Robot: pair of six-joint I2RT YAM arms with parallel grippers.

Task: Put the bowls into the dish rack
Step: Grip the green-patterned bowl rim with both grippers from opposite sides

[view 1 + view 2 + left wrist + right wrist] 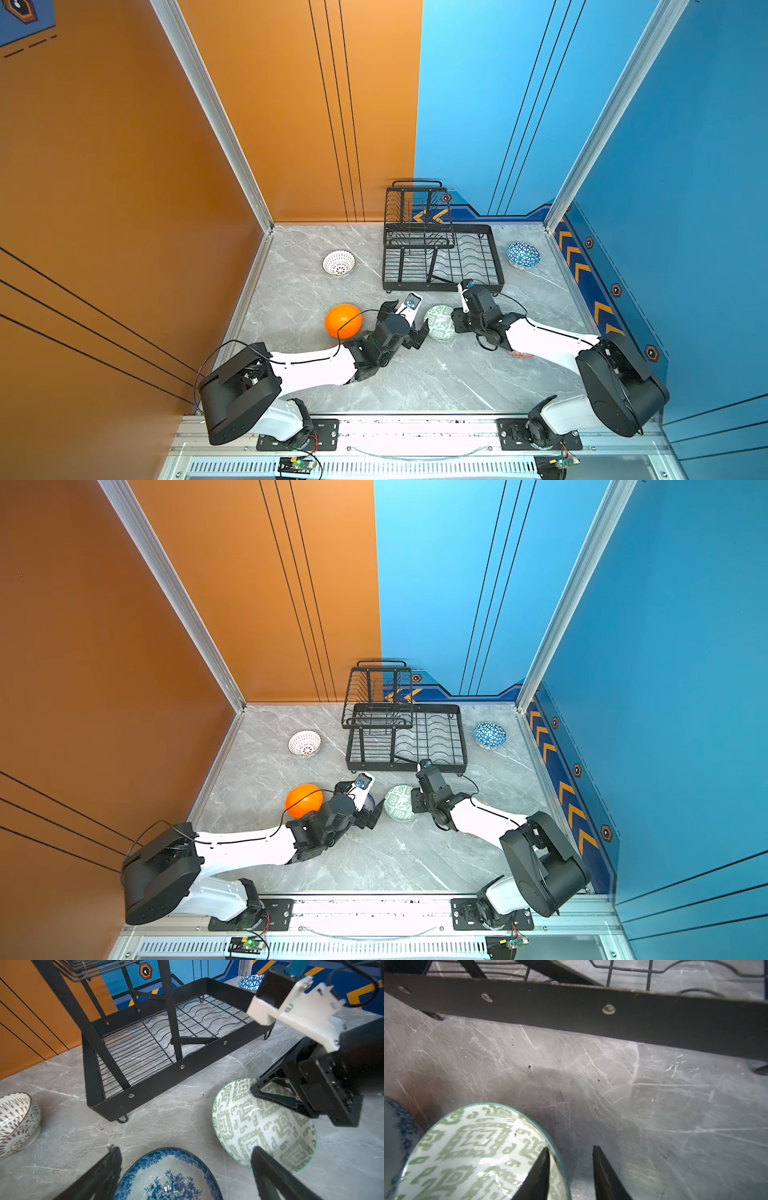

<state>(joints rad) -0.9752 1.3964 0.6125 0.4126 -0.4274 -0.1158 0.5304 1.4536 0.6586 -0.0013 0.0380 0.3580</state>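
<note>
Right pincer [571, 1148]: narrow, astride the rim of the green bowl [477, 1147], with one finger inside the bowl and one outside. A strip of desk [591, 1084] showed between the outer finger and the bowl wall, so the grip did not look closed yet.
Left pincer [186, 1150]: wide, held well above the floral bowl [166, 1178] with a finger on each side of it, touching nothing that could be seen.
Green bowl: upright on the desk, near middle, just in front of the near rail of the rack [415, 286] and just right of the floral bowl.
Floral bowl: on the desk, near middle, almost wholly hidden under the left pincer in both top views.
Orange bowl [343, 320]: on the desk, near left, beside the left arm.
Lattice bowl [339, 263]: on the desk, left of the rack and apart from it.
Triangle bowl [523, 255]: on the desk, far right, to the right of the rack.
Red bowl [521, 354]: only a sliver showed under the right arm, near right. It seemed to sit on the desk.
Rack: far middle of the desk, with the raised tier over its left part. No bowl showed in either tier.
Done: nothing loaded, as far as could be judged.
Left: all six bowls. The first picks appeared to be in hand, the green bowl for the right pincer and the floral bowl for the left. Each called for a firm close, a lift and a carry over the near rail.
</note>
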